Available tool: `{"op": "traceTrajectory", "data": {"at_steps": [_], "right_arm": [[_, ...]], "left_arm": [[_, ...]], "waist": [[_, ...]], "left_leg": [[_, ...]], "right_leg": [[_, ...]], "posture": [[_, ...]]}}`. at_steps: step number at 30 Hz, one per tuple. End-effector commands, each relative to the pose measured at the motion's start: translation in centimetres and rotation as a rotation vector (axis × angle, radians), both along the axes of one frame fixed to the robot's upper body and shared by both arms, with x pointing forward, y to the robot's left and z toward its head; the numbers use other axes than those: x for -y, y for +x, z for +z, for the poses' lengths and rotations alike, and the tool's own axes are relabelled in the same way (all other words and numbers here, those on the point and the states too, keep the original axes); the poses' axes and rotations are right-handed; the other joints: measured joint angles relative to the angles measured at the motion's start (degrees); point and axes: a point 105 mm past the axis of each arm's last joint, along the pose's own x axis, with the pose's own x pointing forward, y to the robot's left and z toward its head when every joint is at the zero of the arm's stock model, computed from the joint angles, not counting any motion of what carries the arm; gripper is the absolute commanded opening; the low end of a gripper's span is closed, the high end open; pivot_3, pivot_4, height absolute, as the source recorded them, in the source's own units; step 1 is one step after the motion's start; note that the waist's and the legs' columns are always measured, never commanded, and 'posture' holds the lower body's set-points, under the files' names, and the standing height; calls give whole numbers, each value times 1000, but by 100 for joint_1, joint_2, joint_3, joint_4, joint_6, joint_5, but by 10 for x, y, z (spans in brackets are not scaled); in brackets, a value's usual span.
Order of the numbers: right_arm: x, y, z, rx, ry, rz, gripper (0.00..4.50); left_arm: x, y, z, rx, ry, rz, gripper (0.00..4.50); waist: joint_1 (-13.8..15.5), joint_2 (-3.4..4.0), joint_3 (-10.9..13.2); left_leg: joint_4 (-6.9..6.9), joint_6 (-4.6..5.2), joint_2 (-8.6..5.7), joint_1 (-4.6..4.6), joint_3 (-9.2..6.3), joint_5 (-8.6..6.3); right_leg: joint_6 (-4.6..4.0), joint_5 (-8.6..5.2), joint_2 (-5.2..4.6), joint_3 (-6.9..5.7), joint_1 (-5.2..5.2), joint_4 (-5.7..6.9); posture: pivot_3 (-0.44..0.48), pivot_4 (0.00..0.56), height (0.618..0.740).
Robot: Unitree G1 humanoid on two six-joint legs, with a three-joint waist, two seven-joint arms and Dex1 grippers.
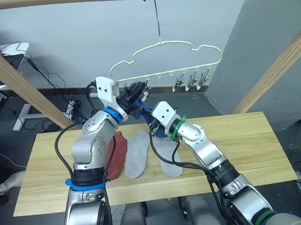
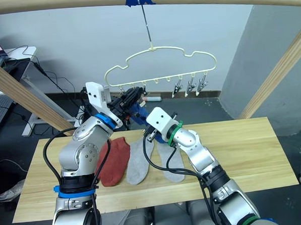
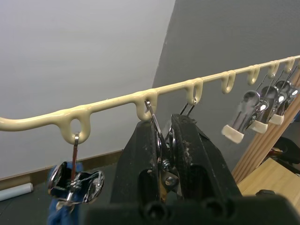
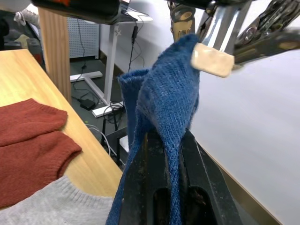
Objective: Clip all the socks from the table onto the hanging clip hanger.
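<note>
Left claw (image 3: 161,154) pinches a metal clip (image 3: 161,161) hanging from the pale yellow clip hanger (image 1: 168,58). Right claw (image 4: 171,154), just beside it, pinches a ribbed blue sock (image 4: 166,98), lifted to the clip. On the pale wooden surface (image 1: 243,143) lie rust-red socks (image 1: 116,153) at left and two grey socks (image 1: 136,153) beside them. No writing is legible.

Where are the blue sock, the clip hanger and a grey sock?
blue sock (image 4: 164,98): right wrist view, knit near its top.
clip hanger (image 1: 162,42): left eye view, top of its wire outline.
grey sock (image 1: 135,156): left eye view, sock's middle.
</note>
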Motion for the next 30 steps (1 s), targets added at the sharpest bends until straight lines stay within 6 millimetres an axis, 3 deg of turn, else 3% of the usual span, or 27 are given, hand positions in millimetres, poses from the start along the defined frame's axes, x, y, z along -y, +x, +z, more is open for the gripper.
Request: {"op": "traceTrajectory", "data": {"at_steps": [1,5,10,16,30], "right_arm": [[-6,0,17,52,43,10,0],[-9,2,19,53,57,8,0],[-14,2,22,61,69,13,0],[-16,3,25,70,81,13,0],[-19,3,24,56,83,24,0]], "left_arm": [[6,-9,22,86,-16,-43,186],[5,-10,17,59,-22,-40,186],[2,-9,17,52,-21,-29,1818],[-1,-11,14,42,-10,-25,3477],[-28,-39,2,-31,90,-86,3477]], "waist": [[-1,0,0],[-1,0,0],[0,0,0],[-1,0,0],[-16,0,0]], "left_leg": [[0,0,0,0,0,0],[1,0,0,0,0,0],[2,0,1,0,-1,0],[5,0,1,0,-1,0],[19,-1,1,7,-1,1]], "right_leg": [[0,0,0,0,0,0],[-1,0,0,0,0,2],[-1,1,0,0,0,4],[-2,2,0,0,0,8],[-4,1,2,3,-11,58]], "posture": [[-183,241,740],[-178,241,740],[-173,239,740],[-169,238,740],[-162,239,740]]}}
